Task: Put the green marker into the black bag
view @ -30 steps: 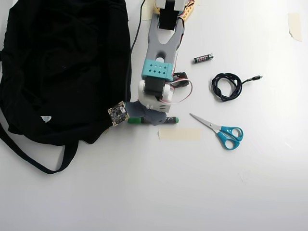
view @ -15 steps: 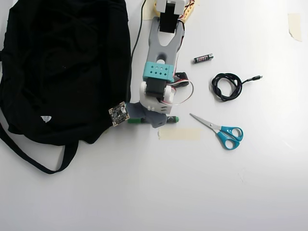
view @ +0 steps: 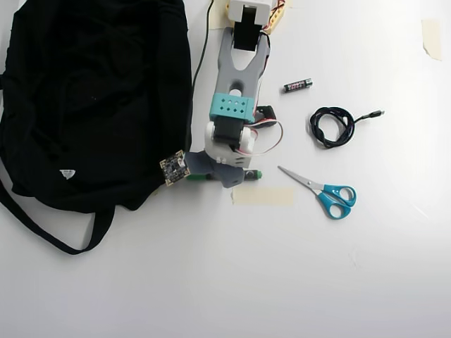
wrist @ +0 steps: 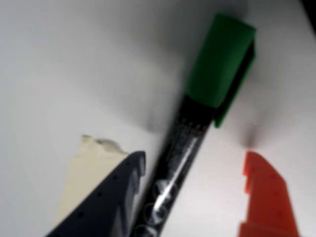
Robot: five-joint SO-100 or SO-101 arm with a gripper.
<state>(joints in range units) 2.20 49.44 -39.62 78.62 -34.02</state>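
Marker: the slim green marker [wrist: 197, 123], green cap and glossy dark barrel with small print, lies flat on the white desk [wrist: 59, 64]; in the wrist view it runs from bottom centre up to the right, cap end farthest from the camera.
Marker from above: its green cap shows at the left of the gripper, and its other end [view: 255, 174] peeks out at the right of the arm's wrist, just above the tape strip.
Jaws: the two-finger gripper [wrist: 192, 173] stands spread, one dark blue finger [wrist: 111, 197] left of the barrel and one orange finger [wrist: 266, 197] right of it; the blue one looks close against the barrel, the orange one well clear, so nothing is clamped.
Arm: the grey and teal robot arm [view: 236, 105] reaches down the overhead view from its white base at the top edge.
Bag: the large floppy black fabric bag [view: 91, 98] with a small white tag lies left of the arm, its strap looping out at lower left; the marker is outside it, near its right edge.
Tape: a beige strip of masking tape [view: 262, 196] is stuck to the desk, seen under the blue finger in the wrist view.
Others: blue-handled scissors [view: 324, 192], a coiled black cable [view: 332, 127] and a small black battery [view: 297, 85] lie right of the arm, apart from one another.
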